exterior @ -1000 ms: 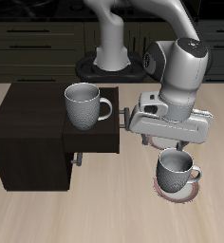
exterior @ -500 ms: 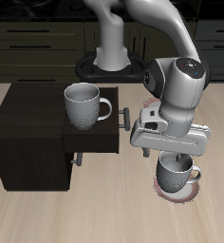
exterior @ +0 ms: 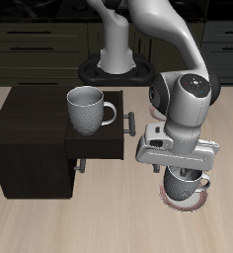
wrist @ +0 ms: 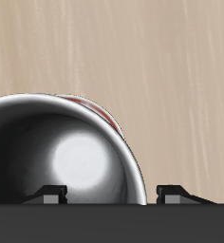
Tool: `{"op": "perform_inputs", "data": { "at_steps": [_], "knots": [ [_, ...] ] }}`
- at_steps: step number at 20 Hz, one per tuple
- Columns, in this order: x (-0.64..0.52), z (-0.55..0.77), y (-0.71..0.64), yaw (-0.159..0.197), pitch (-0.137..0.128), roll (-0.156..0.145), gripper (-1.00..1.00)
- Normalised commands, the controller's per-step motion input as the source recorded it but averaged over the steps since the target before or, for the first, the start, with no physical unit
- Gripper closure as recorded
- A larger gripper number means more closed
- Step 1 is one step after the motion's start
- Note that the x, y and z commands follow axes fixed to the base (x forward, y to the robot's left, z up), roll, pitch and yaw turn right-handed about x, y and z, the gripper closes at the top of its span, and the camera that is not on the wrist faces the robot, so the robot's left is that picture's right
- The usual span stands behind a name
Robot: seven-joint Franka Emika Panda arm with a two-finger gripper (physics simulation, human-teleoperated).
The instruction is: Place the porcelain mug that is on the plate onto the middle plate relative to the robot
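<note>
A: Item one, going from the cabinet (exterior: 49, 138) rightward?

B: Cabinet: dark, boxy, on the table (exterior: 109, 212). At its pulled-out drawer, a speckled mug (exterior: 87, 109) with a pale inside. Not yours; leave it.

A: Item two?

B: Gripper (exterior: 183, 170), beside the cabinet and nearer the table's front edge than the speckled mug. It hangs directly over your target. In the wrist view you see two fingertips (wrist: 53, 195) spread apart, one over the mug's dark inside, the other outside its wall. So the fingers are parted and grip nothing yet.

A: Item three?

B: Mug (exterior: 187, 184), glossy grey-white, dark inside, just below the gripper. It stands upright on the plate (exterior: 184, 203), whose reddish rim shows beneath it. The handle seems to point away from the cabinet.

A: Handling notes?

B: Judged stiff, fairly light, breakable, and slick from the glaze. You should pinch the wall at the rim, one finger inside and one outside, away from the handle. Close firmly and lift straight, or it may slip or drag the plate.

A: Middle plate?

B: Not in view in either picture; you cannot place it yet.
</note>
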Motion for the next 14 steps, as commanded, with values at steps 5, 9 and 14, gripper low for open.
{"op": "perform_inputs", "data": {
  "at_steps": [5, 9, 14],
  "knots": [
    [-0.06, 0.08, 0.05, -0.018, -0.009, 0.026, 1.00],
    [-0.13, 0.10, 0.19, -0.021, -0.032, 0.022, 1.00],
    [-0.11, 0.13, 0.11, -0.007, -0.016, 0.026, 1.00]
  ]
}}
